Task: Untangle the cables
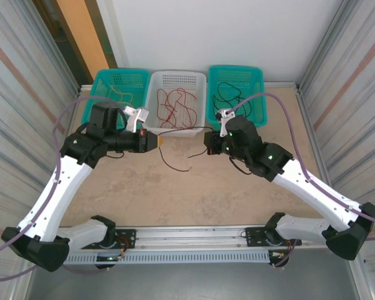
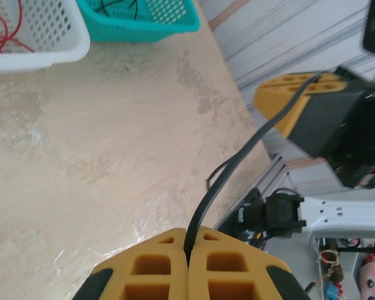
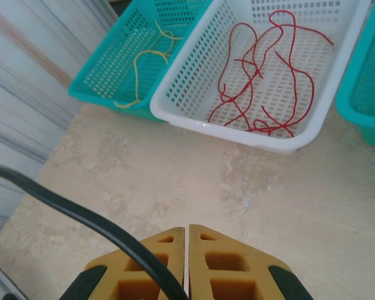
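A black cable (image 1: pixel 181 130) stretches in the air between my two grippers, with loose ends hanging above the table. My left gripper (image 1: pixel 157 141) is shut on it; the cable (image 2: pixel 237 156) comes out of the seam at the fingertips (image 2: pixel 189 240) and runs up to the right gripper's yellow fingers (image 2: pixel 287 94). My right gripper (image 1: pixel 206 142) is shut too. In the right wrist view the cable (image 3: pixel 62 206) crosses the left finger and slips into the seam behind the tips (image 3: pixel 187 231). Red cables (image 3: pixel 262 69) lie in the white basket, a pale yellow one (image 3: pixel 147 62) in the left teal basket.
Three baskets stand in a row at the far edge: a teal one (image 1: pixel 103 78), a white one (image 1: pixel 178 76) and a teal one (image 1: pixel 236 70) holding a black cable (image 1: pixel 228 94). Corrugated walls close in both sides. The arm-base rail (image 1: pixel 187 240) runs along the near edge.
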Robot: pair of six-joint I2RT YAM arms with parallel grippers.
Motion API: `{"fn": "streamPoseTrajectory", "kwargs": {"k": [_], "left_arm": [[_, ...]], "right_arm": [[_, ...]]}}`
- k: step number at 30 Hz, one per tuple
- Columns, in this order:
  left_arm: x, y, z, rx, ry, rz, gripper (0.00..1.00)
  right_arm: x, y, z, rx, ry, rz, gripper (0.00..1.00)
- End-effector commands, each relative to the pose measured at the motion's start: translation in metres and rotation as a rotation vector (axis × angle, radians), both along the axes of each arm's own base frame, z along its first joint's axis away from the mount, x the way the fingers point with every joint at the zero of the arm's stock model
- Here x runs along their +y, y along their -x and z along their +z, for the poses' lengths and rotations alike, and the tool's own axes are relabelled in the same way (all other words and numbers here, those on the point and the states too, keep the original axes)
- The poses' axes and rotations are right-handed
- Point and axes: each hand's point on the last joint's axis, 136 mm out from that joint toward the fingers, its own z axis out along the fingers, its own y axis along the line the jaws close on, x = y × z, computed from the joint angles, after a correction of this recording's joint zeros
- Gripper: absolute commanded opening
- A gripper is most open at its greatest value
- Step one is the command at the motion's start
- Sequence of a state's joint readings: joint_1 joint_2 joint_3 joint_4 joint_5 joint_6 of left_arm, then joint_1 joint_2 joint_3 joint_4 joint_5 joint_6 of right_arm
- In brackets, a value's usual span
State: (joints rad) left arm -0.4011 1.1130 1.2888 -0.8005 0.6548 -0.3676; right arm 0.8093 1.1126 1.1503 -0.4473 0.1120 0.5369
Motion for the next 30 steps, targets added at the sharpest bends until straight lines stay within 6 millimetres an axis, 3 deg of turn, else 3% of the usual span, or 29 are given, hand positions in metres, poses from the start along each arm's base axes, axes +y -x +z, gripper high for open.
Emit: {"fn": "streamPoseTrajectory", "kwargs": {"k": [1,3,6,7,12,15,20,23,24,26,28,30], "left_arm": [[0.009,0.011,-0.028,0.037,-0.096,-0.025,0.01],[0.006,0.014,-0.037,0.050,-0.107,-0.036,0.10],[0.006,0.013,-0.046,0.052,-0.118,-0.021,0.38],[0.007,0.012,-0.047,0.049,-0.117,-0.011,0.42],[0.006,0.011,-0.041,-0.001,-0.059,0.021,0.54],[0.010,0.011,-0.035,-0.049,-0.026,0.061,0.59],[0.021,0.012,-0.027,-0.106,-0.032,0.112,0.61],[0.027,0.013,-0.022,-0.136,-0.043,0.137,0.62],[0.029,0.013,-0.021,-0.143,-0.045,0.146,0.62],[0.035,0.014,-0.019,-0.157,-0.052,0.171,0.63],[0.042,0.013,-0.019,-0.173,-0.072,0.203,0.65],[0.052,0.011,-0.018,-0.194,-0.094,0.254,0.67]], "right_arm": [[-0.022,0.000,0.015,-0.042,0.044,-0.051,0.00],[-0.026,0.001,0.025,-0.064,0.048,-0.059,0.00],[-0.036,-0.003,0.048,-0.108,0.057,-0.090,0.00],[-0.040,-0.006,0.054,-0.120,0.062,-0.101,0.00],[-0.079,-0.044,0.095,-0.175,0.083,-0.249,0.00],[-0.112,-0.084,0.099,-0.140,0.067,-0.366,0.00],[-0.152,-0.160,0.082,-0.055,0.032,-0.468,0.01],[-0.162,-0.203,0.056,0.039,0.009,-0.468,0.19],[-0.164,-0.215,0.044,0.077,0.013,-0.460,0.29],[-0.169,-0.230,0.023,0.150,0.041,-0.468,0.44],[-0.173,-0.230,-0.002,0.228,0.074,-0.481,0.59],[-0.173,-0.221,-0.018,0.259,0.085,-0.483,0.63]]}}
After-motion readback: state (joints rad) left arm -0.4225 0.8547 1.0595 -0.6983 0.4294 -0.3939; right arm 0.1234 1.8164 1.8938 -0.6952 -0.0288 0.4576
